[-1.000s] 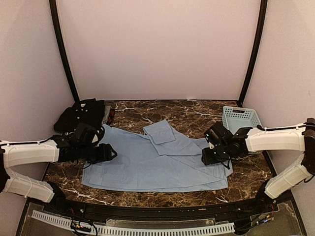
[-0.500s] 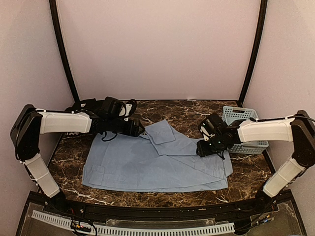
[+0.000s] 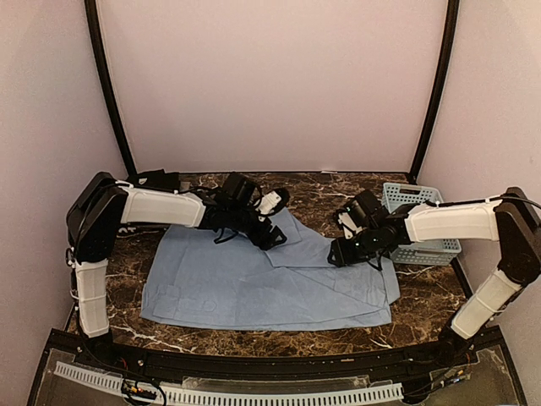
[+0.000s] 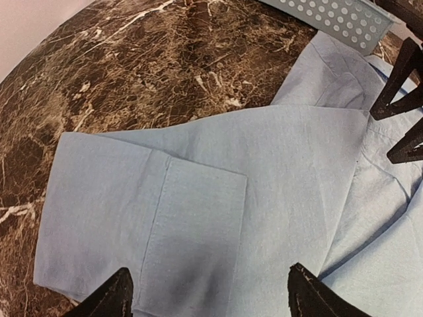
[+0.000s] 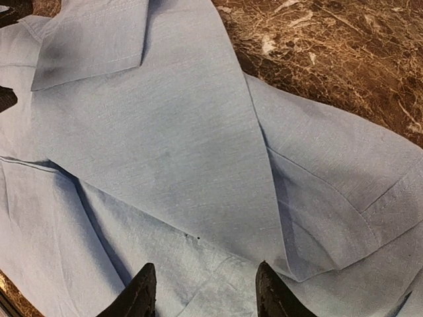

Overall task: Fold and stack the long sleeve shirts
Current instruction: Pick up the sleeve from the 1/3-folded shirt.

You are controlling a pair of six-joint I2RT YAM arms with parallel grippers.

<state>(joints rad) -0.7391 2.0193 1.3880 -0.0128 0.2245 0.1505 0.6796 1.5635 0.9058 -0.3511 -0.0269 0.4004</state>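
Dark marble table [image 3: 423,309] carries the light blue shirt [image 3: 245,288] spread flat across its near middle, sleeves folded inward. Over its far part hover the left gripper [image 3: 273,236], fingers wide apart above a folded cuff, and the right gripper [image 3: 336,254], fingers likewise apart. Farther back, the black shirt [image 3: 156,180] lies bunched at the left rear, and a pale blue basket [image 3: 414,203] sits at the right.

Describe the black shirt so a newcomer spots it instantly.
On the dark marble table, look to the far left corner, behind the left arm. The black cloth shirt lies there, partly hidden; unlike the light blue cloth shirt spread at centre, it is the dark one.
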